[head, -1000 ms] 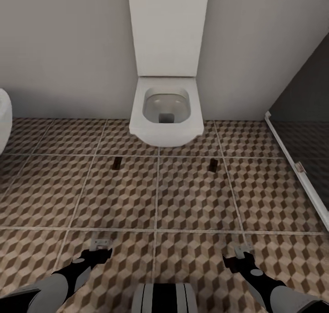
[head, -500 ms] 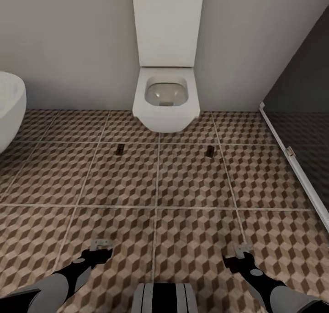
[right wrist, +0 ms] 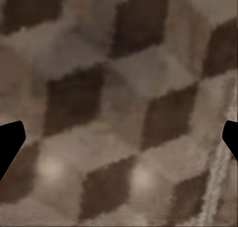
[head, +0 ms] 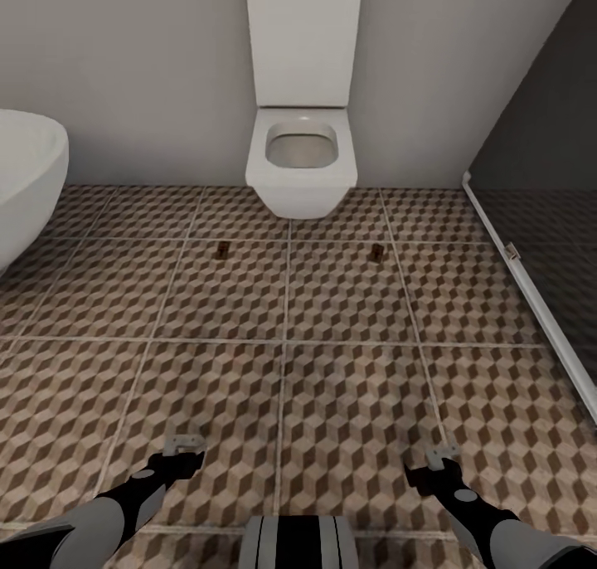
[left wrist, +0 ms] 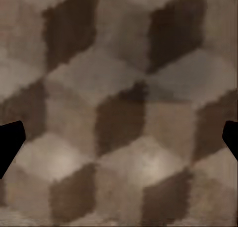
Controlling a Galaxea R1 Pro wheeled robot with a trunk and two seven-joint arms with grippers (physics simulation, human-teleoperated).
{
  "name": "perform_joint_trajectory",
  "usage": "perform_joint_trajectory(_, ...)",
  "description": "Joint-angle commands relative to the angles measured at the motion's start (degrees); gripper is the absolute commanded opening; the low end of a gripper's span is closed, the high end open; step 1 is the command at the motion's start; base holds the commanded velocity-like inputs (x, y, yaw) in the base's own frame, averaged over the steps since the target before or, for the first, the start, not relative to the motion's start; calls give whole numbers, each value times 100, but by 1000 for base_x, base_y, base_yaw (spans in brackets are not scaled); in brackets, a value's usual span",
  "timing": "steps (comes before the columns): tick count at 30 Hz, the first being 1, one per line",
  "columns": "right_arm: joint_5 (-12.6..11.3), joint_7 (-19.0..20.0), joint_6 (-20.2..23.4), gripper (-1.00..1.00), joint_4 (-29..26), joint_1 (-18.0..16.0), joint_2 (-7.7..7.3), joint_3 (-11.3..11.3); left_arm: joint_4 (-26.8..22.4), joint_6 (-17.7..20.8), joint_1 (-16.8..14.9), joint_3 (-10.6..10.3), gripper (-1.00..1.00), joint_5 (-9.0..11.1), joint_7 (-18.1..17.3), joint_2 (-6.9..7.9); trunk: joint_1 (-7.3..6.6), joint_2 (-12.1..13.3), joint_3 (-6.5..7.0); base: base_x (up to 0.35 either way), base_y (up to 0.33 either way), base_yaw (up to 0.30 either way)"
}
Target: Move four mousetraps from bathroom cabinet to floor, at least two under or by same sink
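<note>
Head view looks down on the bathroom floor [head: 332, 386], its large tiles printed with brown, beige and white cubes and split by pale grout lines. At far left the rounded white side of a bathtub [head: 29, 179] curves into the picture. Near the bottom left, the left hand [head: 184, 444] hangs just above the tiles with its fingers spread apart, holding nothing; the left wrist view shows two dark fingertips [left wrist: 10, 142] at opposite edges with only cube-patterned tile between them. Farther off, two small dark rectangular things lie flat on the floor: one [head: 221, 251] left of the toilet's front and another [head: 378, 251] right of it, too small to identify. A white wall-hung toilet [head: 303, 158] sits at the far middle against the grey wall. Near the bottom right, the right hand [head: 442, 454] also hangs empty above the tiles, fingers apart. At far right a dark glass panel [head: 539, 162] stands on a pale rail.
</note>
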Motion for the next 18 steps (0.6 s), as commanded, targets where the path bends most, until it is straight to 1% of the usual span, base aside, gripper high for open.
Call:
perform_joint_trajectory(1, -53, 1, -15, 100, 2, -2, -1, 49, 6, -20, -2, 50, 100, -59, -15, 2, -4, -1, -3, -244, 0, 0)
perform_joint_trajectory(4, -51, 1, -15, 100, 2, -2, -3, 49, 6, -16, -2, 50, 100, -59, -15, 2, -4, -1, -3, -159, 0, 0)
perform_joint_trajectory(7, -49, 0, -15, 100, 2, -2, -8, 49, 6, -10, -4, 50, 100, -60, -15, -5, -4, -1, -3, -65, 0, 0)
perform_joint_trajectory(18, -48, 0, -15, 100, 2, -2, -30, 49, -2, -6, -5, 52, 100, -47, 4, -24, -4, -1, -3, -17, 0, 0)
